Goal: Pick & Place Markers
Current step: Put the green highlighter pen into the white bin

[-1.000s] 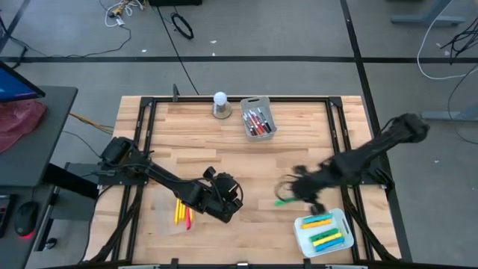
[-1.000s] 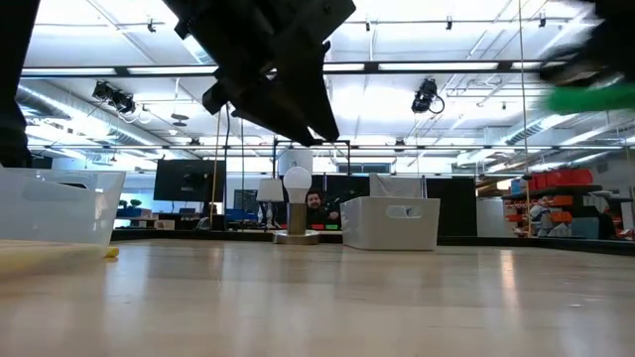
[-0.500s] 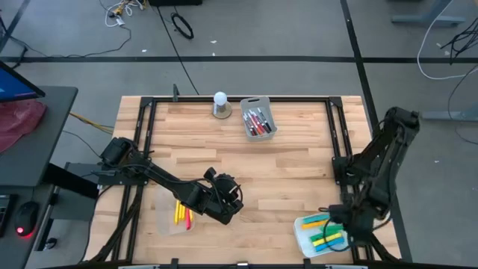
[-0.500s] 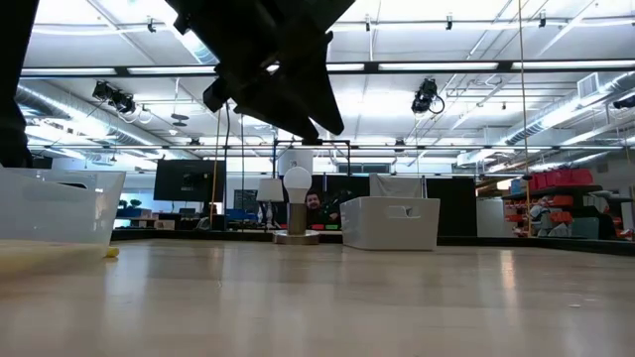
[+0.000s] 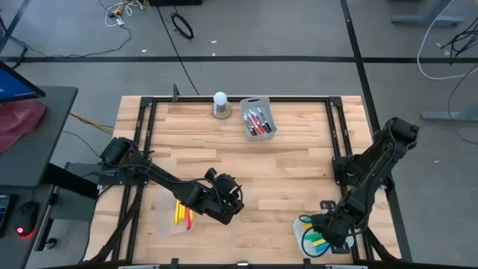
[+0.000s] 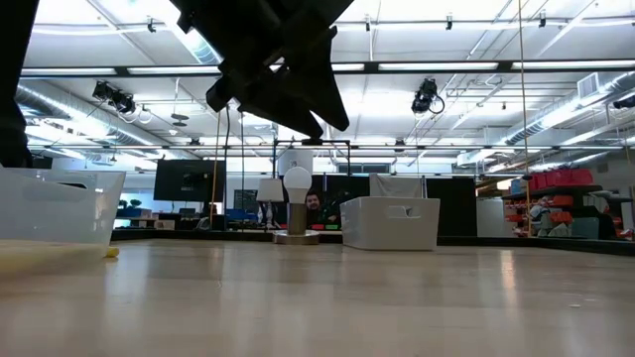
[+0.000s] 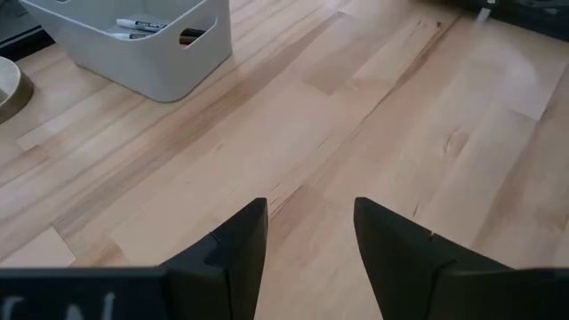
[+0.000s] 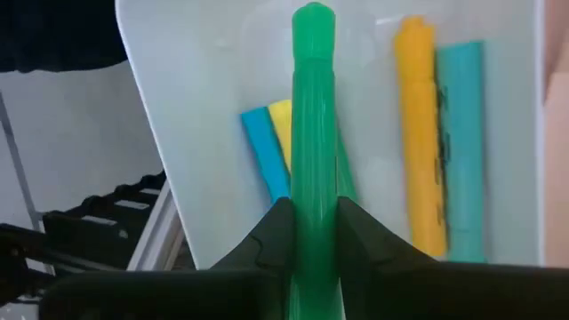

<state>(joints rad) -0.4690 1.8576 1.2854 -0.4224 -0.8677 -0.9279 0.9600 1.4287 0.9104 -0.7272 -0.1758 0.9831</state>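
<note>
My right gripper hovers over the white tray at the table's near right corner, shut on a green marker. Under it, yellow, blue, orange and teal markers lie flat on the tray's floor. My left gripper hangs open above bare wood near the table's middle, with nothing between its fingers. More markers lie in a clear bin at the near left and in a white bin at the far edge. My right gripper pinches the green marker's barrel between its two fingers. The marker lies across the fingers, and its rounded end sticks out to one side. The fingers point steeply down from above. The marker is clear of the tray below.
A white ball on a grey base stands at the far edge beside the white bin. A black frame runs along the table's sides. Bare wood lies between the bins. In the low view my left arm fills the upper left.
My right gripper has carried the green marker from the table's middle right toward the near right corner, sinking a little and rolling, and now hangs over the tray. It has stayed shut on the marker.
</note>
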